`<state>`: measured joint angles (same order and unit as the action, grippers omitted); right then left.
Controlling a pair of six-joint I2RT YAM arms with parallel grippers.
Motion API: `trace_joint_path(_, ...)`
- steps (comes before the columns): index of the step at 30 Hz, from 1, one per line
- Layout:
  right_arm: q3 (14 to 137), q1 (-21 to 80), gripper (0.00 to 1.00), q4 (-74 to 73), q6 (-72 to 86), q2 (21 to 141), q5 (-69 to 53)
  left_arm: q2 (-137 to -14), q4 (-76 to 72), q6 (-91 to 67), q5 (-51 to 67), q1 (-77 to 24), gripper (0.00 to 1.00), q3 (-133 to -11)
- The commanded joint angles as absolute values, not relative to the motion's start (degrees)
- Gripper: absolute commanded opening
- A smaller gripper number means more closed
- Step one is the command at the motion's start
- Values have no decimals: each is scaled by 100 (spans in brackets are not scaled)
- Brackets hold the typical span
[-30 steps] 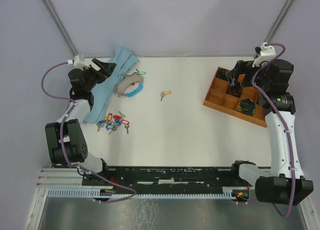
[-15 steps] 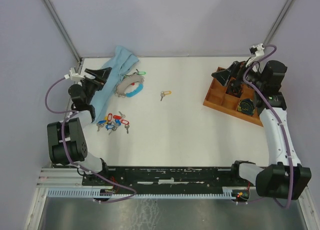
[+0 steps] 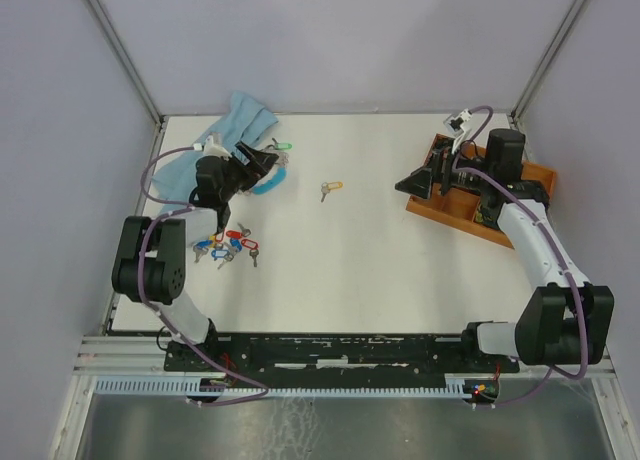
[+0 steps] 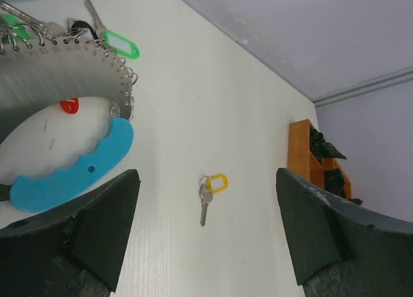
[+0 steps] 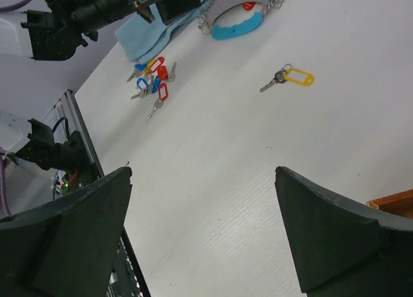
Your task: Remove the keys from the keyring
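On white tabletop [image 3: 380, 240], floppy blue-sheathed keyring [image 4: 71, 171]

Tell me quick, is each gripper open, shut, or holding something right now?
Left gripper: open, holding nothing.
Right gripper: open, holding nothing.

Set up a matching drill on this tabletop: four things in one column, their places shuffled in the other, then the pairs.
Things:
1. keyring
2. yellow-tagged key
3. loose red- and blue-tagged keys
4. wooden tray

Places:
A. alone near the middle of the table
B. far right side
C. far left, beside the blue cloth
D. left side, nearer the arm bases than the cloth

Pairs: 1-C, 2-A, 3-D, 4-B.
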<state>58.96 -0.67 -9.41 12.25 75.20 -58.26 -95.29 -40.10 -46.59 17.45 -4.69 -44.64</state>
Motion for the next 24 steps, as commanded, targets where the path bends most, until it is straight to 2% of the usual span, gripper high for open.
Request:
trace_joint_path(1, 6303, 0, 100, -1541, 285, 7636, -5959, -9887, -3826, -4223, 1185, -675, 92, -4939)
trace_joint_path(9, 6466, 0, 100, -1953, -108, 7713, -5734, -10571, -3415, -4965, 595, -882, 85, -5688)
trace_joint_path(13, 6541, 0, 100, -2148, -281, 7788, -5675, -10942, -1812, -4995, -969, -1364, 85, -6736)
trace_joint_path(15, 6561, 0, 100, -2206, -351, 7808, -5639, -11267, -778, -5016, -1850, -1614, 84, -7708)
trace_joint_path(19, 6606, 0, 100, -2312, -459, 7868, -5574, -11960, 464, -5004, -2525, -1781, 84, -8999)
trace_joint_path(24, 6652, 0, 100, -2409, -534, 7984, -5545, -11828, 509, -4995, -3057, -1868, 83, -8659)
